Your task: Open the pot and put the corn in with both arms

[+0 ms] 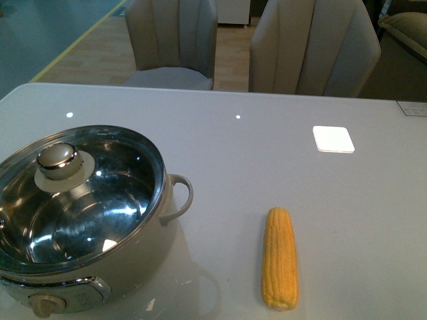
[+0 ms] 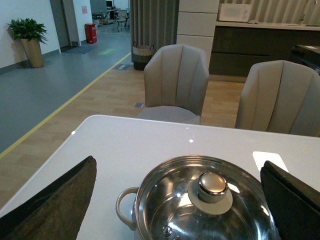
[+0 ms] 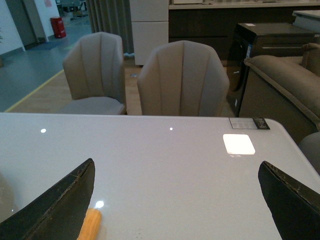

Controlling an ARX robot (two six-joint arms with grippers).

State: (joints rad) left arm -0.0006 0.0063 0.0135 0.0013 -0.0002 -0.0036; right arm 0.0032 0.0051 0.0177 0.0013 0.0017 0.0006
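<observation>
One pot [image 1: 159,230] stands on the white worktop [image 1: 267,160], at the near left in the front view. Its one glass lid [image 1: 100,200] lies closed on it, with one cream knob [image 1: 57,160] on top. One loop handle [image 1: 179,197] shows on the side of the pot that faces the corn, and one dial knob [image 1: 47,305] is at its front.

One corn cob [image 1: 279,259] lies flat on the worktop to the right of the pot, well apart from it. Its length points away from the robot. Behind the worktop there are two beige chairs [image 1: 172,40], side by side.

The left gripper [image 2: 178,162] is held back on the robot's side of the pot, higher than it, and the lid with its knob shows between its two fingers [image 2: 55,205]. These fingers are spread wide apart, touch nothing and hold nothing.

The right gripper [image 3: 176,164] is held back too, facing the bare worktop. Its two fingers [image 3: 295,200] are also wide apart and empty. One end of the corn cob shows on the worktop close to one of these fingers in the right wrist view.
</observation>
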